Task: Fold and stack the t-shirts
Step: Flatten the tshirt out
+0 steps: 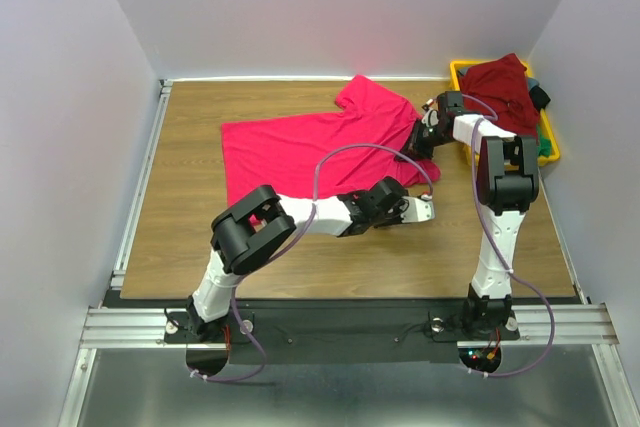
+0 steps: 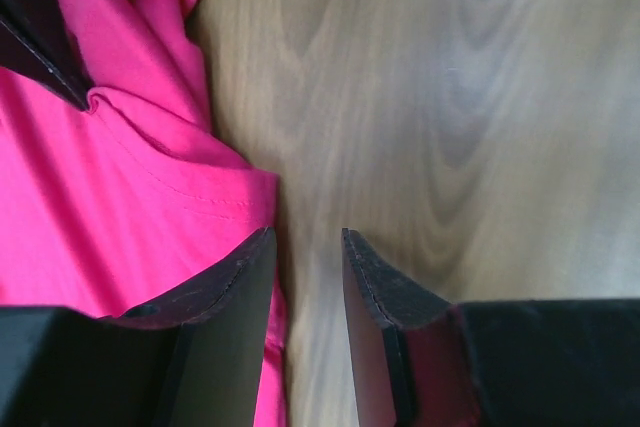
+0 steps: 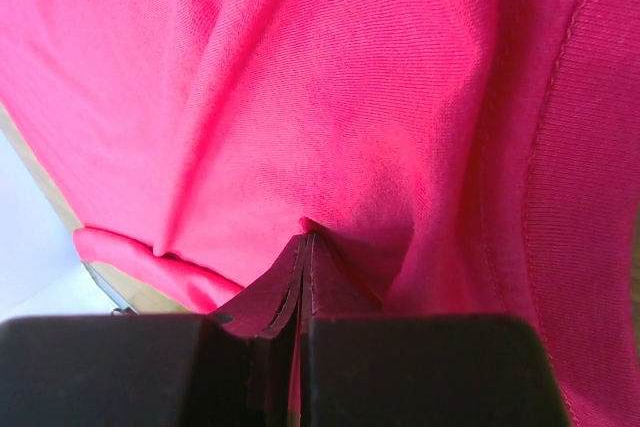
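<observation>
A crimson t-shirt [image 1: 300,142] lies spread on the wooden table, with one sleeve toward the back. My right gripper [image 1: 418,139] is at the shirt's right edge. In the right wrist view it [image 3: 308,237] is shut on a pinch of the crimson cloth [image 3: 330,97]. My left gripper [image 1: 425,209] is low over the table at the shirt's near right corner. In the left wrist view it [image 2: 308,239] is open by a narrow gap and empty. One of its fingers is over the shirt's hem [image 2: 150,197] and the other is over bare wood. A maroon t-shirt [image 1: 500,87] lies heaped in the bin.
A yellow plastic bin [image 1: 550,152] stands at the back right and also holds green and dark cloth [image 1: 541,97]. White walls close in the table on three sides. A metal rail [image 1: 140,187] runs along the left edge.
</observation>
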Motion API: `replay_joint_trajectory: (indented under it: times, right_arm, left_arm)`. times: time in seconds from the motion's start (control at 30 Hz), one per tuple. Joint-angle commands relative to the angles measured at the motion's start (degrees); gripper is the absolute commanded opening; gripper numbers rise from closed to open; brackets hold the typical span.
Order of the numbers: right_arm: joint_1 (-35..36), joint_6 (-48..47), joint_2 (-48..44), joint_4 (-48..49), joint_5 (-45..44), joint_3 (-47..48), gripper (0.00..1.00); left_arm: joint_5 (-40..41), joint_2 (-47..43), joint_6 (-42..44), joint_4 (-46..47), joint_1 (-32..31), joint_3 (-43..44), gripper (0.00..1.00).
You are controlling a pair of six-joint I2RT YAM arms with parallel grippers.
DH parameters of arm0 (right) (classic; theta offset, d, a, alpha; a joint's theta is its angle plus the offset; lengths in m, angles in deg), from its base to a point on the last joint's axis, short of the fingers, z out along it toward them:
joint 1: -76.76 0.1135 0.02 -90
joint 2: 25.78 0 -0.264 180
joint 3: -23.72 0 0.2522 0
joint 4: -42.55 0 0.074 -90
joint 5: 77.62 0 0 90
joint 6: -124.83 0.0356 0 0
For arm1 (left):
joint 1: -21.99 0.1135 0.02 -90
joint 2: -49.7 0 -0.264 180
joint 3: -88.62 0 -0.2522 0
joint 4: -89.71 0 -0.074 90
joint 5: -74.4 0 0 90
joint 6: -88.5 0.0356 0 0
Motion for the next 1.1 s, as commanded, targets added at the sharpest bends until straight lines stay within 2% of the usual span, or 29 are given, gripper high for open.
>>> replay_joint_trajectory:
  times: [0.0, 0.17, 0.33, 0.37, 0.5, 0.57, 0.63, 0.67, 0.7, 0.77, 0.9, 1.07]
  right_arm:
    - [-0.33, -0.95, 1.19, 2.16, -4.49, -0.22, 0.01]
    - [-0.33, -1.21, 1.02, 2.16, -4.49, -0.75, 0.01]
    - [-0.33, -1.39, 0.66, 2.07, -4.40, -1.45, 0.01]
    - [-0.24, -1.56, 0.49, 2.07, -4.49, -1.63, 0.01]
    - [-0.33, -2.35, -1.08, 1.98, -4.05, -2.50, 0.01]
    - [-0.33, -2.97, -2.23, 1.89, -3.79, -3.12, 0.01]
    - [-0.33, -4.37, -5.21, 0.41, -3.61, -3.82, 0.01]
    - [-0.42, -4.99, -6.62, 0.40, -3.61, -4.17, 0.01]
    - [-0.42, -5.78, -8.11, -0.99, -3.27, -4.52, 0.00]
    - [-0.59, -9.11, -13.03, -3.11, -3.09, -5.75, 0.01]
    - [-0.59, -17.37, -20.33, -12.75, -3.87, -6.46, 0.01]
    - [-0.59, -28.27, -25.61, -23.40, -7.74, -10.58, 0.01]
  left_arm:
    - [5.66, 1.26, 5.14, 4.97, 0.11, 3.12, 0.44]
    - [7.95, 4.33, 7.43, 5.94, 0.19, 3.91, 0.40]
    - [7.78, 4.78, 8.05, 7.52, 0.81, 3.74, 0.21]
    - [6.56, 4.26, 7.61, 7.43, 1.16, 3.83, 0.13]
    - [1.12, 0.83, 5.24, 5.94, 2.56, 3.13, 0.01]
    - [-1.61, -2.32, 3.75, 5.15, 3.53, 1.73, 0.00]
    - [-10.81, -5.92, 1.38, 3.31, 4.67, 0.84, 0.00]
    - [-10.86, -7.08, 1.37, 2.34, 5.02, 0.66, 0.00]
    - [-15.38, -8.22, -0.29, 1.55, 5.38, 0.31, 0.00]
    - [-18.75, -11.20, -1.44, -0.30, 5.73, -0.65, 0.00]
    - [-27.96, -13.68, -3.99, -5.13, 6.08, -0.31, 0.00]
    - [-33.88, -14.64, -3.21, -9.71, 6.17, -3.02, 0.00]
